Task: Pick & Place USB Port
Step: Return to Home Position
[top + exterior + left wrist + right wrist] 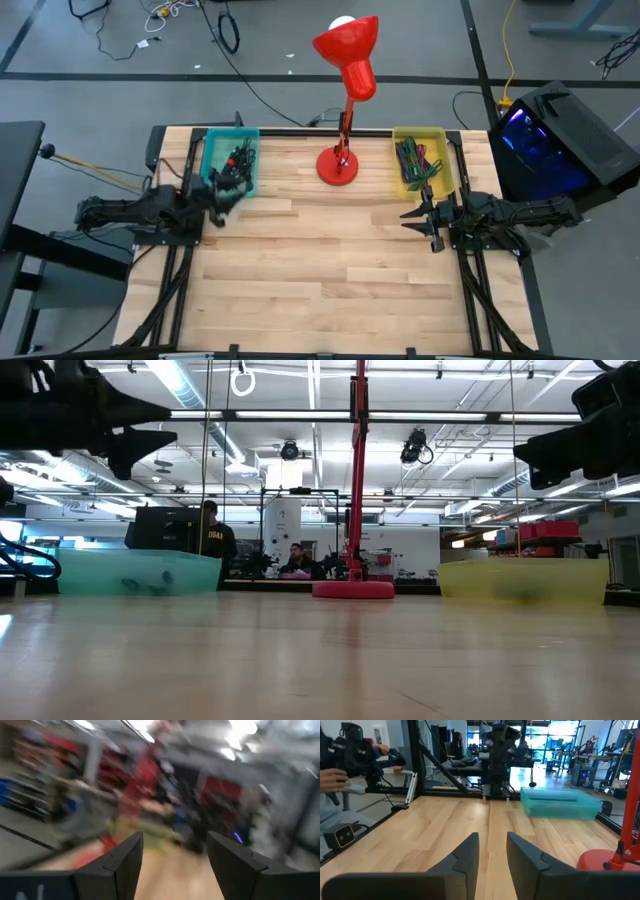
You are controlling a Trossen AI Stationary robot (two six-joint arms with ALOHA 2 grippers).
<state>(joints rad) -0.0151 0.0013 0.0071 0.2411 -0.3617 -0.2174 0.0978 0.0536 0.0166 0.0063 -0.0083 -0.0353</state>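
Observation:
A teal bin [232, 160] at the table's far left holds several small dark pieces [236, 158]; which of them is the USB port I cannot tell. A yellow bin [422, 160] at the far right holds green and dark cables [418, 163]. My left gripper [221, 195] hovers open and empty by the teal bin's near edge, above the table; its fingers [127, 855] stand wide apart. My right gripper [419, 222] hovers mostly closed and empty just near of the yellow bin, pointing toward the table's left; the right wrist view shows it [492, 837] aimed at the teal bin [560, 802].
A red desk lamp stands on its round base [338, 166] between the bins at the far edge, with its shade [350, 45] high up. Bare wood [320, 260] fills the middle and near half of the table. A person's hand [330, 776] shows beyond the table's near-left side.

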